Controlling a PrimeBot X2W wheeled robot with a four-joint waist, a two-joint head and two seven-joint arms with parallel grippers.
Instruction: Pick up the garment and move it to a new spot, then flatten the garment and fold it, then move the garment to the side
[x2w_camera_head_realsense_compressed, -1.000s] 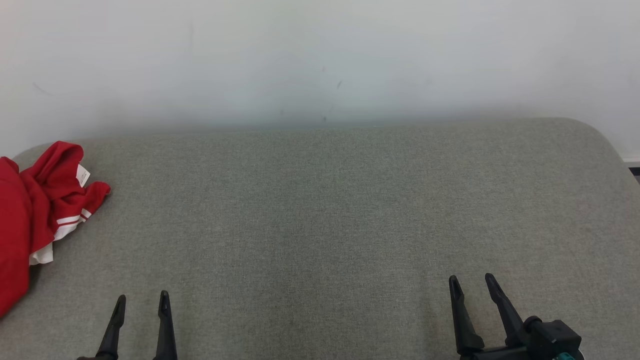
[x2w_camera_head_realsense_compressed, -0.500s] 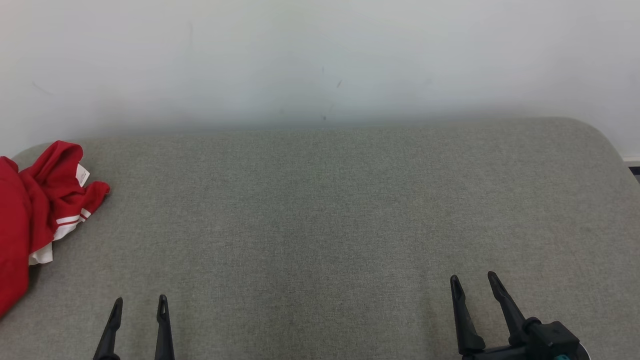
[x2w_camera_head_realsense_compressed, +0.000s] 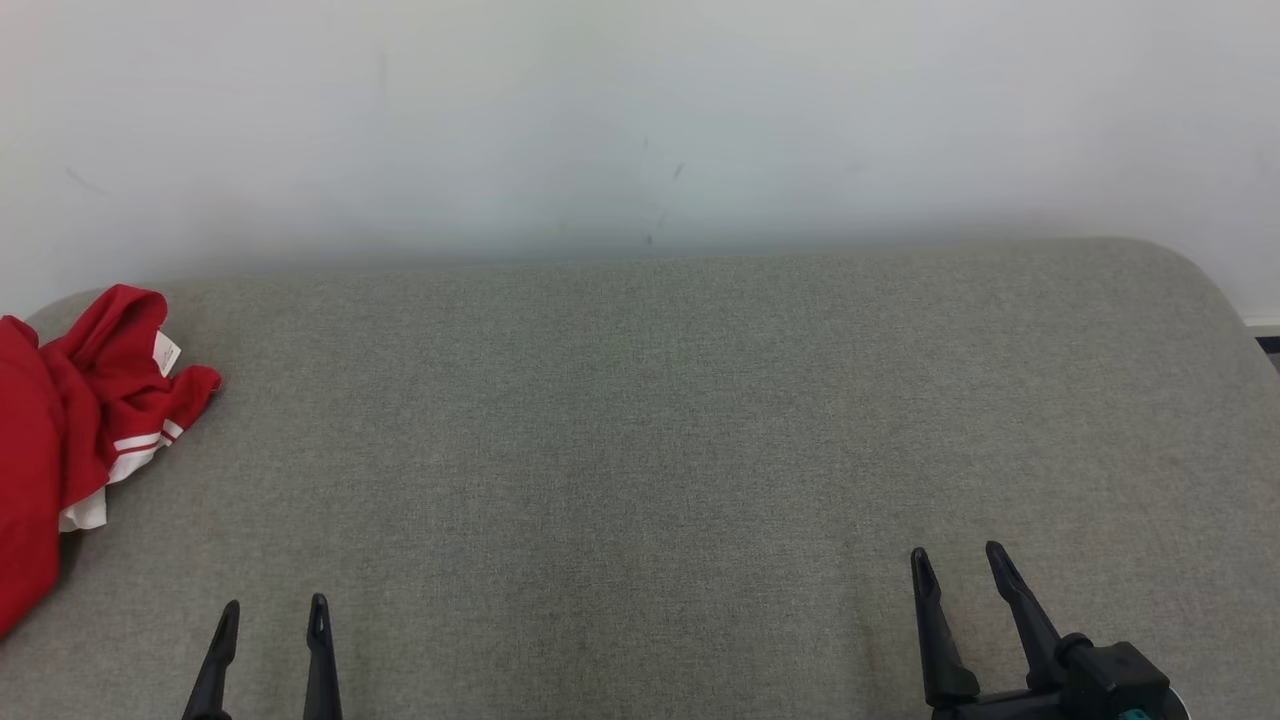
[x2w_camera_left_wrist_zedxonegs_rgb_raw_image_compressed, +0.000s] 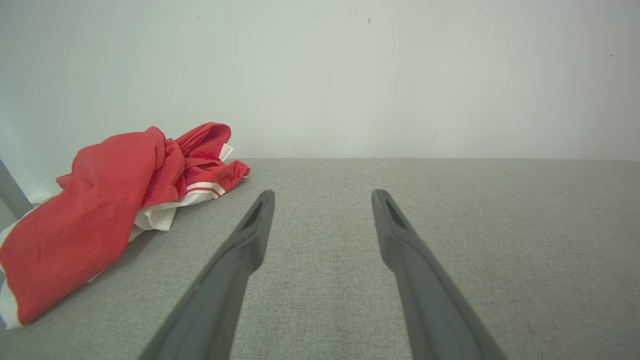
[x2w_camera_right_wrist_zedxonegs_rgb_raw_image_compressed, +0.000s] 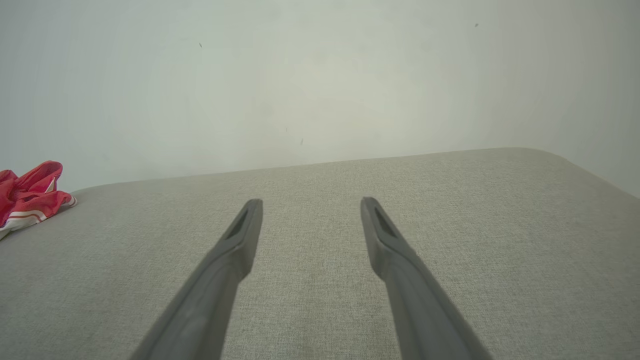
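Since a second ago, our left gripper (x2w_camera_head_realsense_compressed: 275, 600), with its two long dark fingers, has sunk a little toward the bottom edge of the head view. Our right gripper (x2w_camera_head_realsense_compressed: 955, 547), of the same build, has slid a touch to the right. The whole picture has also dipped very slightly, so the head camera itself moved.

Behind everything we see a plain pale wall (x2w_camera_head_realsense_compressed: 640, 120) with a few faint dark marks. Below it lies a broad grey woven-fabric padded surface (x2w_camera_head_realsense_compressed: 640, 420) with rounded far corners.

At the far left of that surface, partly cut off by the edge of the head view, sits the crumpled red jersey garment (x2w_camera_head_realsense_compressed: 60, 430). A white sleeve part and red-and-white striped trim show on its near right side. In the left wrist view the garment (x2w_camera_left_wrist_zedxonegs_rgb_raw_image_compressed: 100, 215) lies in a heap left of our left fingers, near them but not touching. In the right wrist view a small part of it (x2w_camera_right_wrist_zedxonegs_rgb_raw_image_compressed: 27, 192) peeks in at the left edge, well apart from our right fingers.

Both grippers hover low over bare fabric with their fingers spread wide and nothing between them. The left one is near the garment and the right one is well across the surface.

A small white label (x2w_camera_head_realsense_compressed: 166, 351) shows on the garment's upper fold.
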